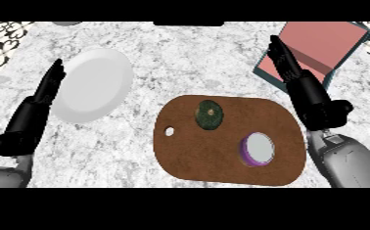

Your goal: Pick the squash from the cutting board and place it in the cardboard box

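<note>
A: Where is the squash [209, 114] sitting?

B: On the cutting board [217, 160], toward its upper left part, just left of and below the right hand [303, 84]. Nothing touches it. It looks dark green and round, stem end up, which I judge makes it an easy top-down pick.

A: And that hand?

B: Its fingers are straight and hold nothing. It stands edge-on between the board and the cardboard box [318, 48], fingertips lying over the box's near corner. Probably it is poised there because both pick and drop sit close on either side of it.

A: The other one?

B: The left hand [45, 89] rests with fingers straight, holding nothing, at the view's left, just beside the white plate [94, 84], well apart from the squash.

A: Count things for me.

B: One squash, one board, one box, one plate, and one purple-rimmed onion half [257, 149] on the board, below the right hand. Two hands, both free.

A: Progress?

B: I judge the pick not yet begun.
</note>
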Available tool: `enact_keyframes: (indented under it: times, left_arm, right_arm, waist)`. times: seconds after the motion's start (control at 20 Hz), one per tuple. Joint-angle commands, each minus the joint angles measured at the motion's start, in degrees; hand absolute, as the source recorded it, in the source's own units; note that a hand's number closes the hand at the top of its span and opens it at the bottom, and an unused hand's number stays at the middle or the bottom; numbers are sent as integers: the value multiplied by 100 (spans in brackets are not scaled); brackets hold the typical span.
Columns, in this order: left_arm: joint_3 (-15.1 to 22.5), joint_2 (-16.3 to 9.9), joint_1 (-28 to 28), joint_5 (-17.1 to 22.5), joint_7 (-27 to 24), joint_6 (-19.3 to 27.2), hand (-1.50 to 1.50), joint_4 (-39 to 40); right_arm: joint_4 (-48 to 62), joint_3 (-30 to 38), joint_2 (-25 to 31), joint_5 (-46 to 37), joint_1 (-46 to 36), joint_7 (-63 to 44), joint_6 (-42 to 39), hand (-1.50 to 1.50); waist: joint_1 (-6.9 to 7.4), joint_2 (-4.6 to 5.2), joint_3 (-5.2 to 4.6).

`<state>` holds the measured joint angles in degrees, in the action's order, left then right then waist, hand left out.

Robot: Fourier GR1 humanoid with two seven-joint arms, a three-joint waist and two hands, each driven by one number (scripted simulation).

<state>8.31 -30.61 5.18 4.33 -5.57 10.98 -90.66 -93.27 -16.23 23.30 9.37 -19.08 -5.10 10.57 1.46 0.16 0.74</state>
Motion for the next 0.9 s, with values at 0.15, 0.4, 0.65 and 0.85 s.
enact_keyframes:
  times: [0.15, 0.4, 0.65, 0.85]
  left_arm:
    - [605, 472, 128, 15, 240, -405, 0, -72]
    - [836, 704, 251, 280, 555, -601, 0, -2]
    - [834, 792, 445, 389, 777, -671, 0, 31]
    - [940, 963, 484, 264, 847, -562, 0, 189]
  right_arm:
    - [92, -948, -1059, -1125, 553, -600, 1290, -150]
    - [897, -1355, 93, -2966, 628, -439, 1589, -150]
    - [871, -2175, 233, -4980, 793, -1011, 2311, -150]
    - [-158, -2518, 378, -6217, 778, -2364, 1786, -150]
  waist:
    - [-190, -22, -81]
    - [-421, -22, -172]
    - [-390, -105, -118]
    - [-476, -137, -116]
